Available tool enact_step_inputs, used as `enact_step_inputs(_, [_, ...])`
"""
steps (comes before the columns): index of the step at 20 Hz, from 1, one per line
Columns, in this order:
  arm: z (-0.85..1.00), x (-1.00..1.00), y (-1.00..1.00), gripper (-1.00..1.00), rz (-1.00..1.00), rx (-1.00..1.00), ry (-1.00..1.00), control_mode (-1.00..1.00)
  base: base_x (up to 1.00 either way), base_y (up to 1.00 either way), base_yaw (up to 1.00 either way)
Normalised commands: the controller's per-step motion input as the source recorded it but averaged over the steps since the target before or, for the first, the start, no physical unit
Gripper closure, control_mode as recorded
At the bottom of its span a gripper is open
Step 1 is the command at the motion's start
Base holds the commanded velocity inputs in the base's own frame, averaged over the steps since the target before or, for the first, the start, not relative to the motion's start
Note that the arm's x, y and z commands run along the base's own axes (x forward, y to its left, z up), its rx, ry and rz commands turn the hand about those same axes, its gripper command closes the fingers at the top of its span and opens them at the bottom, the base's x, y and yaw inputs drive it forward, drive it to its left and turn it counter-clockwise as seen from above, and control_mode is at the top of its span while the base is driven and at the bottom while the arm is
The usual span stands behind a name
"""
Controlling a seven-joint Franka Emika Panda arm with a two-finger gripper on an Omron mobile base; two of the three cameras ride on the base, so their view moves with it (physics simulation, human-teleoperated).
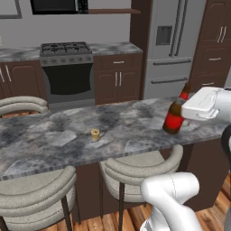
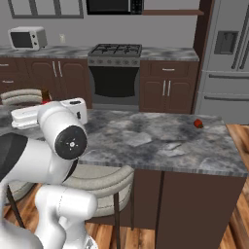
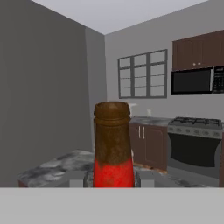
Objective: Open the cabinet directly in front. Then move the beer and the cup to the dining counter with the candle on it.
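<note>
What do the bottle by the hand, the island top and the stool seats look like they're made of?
The beer: likely brown glass, smooth, with a red label around its body. The dining counter: polished stone by its look, with grey marbled veining. The stools: cream padded upholstery, going by their soft rounded backs, on thin dark legs, possibly metal.

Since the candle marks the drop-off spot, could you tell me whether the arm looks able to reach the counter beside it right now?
Probably yes. The end effector holds the brown glass beer bottle over the grey marbled dining counter, and the stone between it and the small pale yellow candle is bare.
</note>
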Motion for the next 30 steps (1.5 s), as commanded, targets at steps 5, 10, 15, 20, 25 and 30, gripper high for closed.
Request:
enact_step_inputs(5, [-0.37, 0.43, 0.17, 1.0, -0.01, 0.0, 0.0, -1.0, 0.0, 0.0, 0.0])
enact_step_inputs(10, [-0.4, 0.37, 0.1, 1.0, 0.0, 0.0, 0.0, -1.0, 0.0, 0.0, 0.0])
enact_step_inputs(15, [-0.41, 0.4, 0.19, 1.0, -0.01, 0.0, 0.0, -1.0, 0.0, 0.0, 0.0])
enact_step_inputs(20, [-0.4, 0.48, 0.24, 1.0, -0.02, 0.0, 0.0, -1.0, 0.0, 0.0, 0.0])
enact_step_inputs(25, [-0.45, 0.49, 0.25, 1.0, -0.03, 0.0, 0.0, -1.0, 0.0, 0.0, 0.0])
enact_step_inputs(30, [-0.43, 0.52, 0.15, 1.0, -0.01, 0.0, 0.0, -1.0, 0.0, 0.0, 0.0])
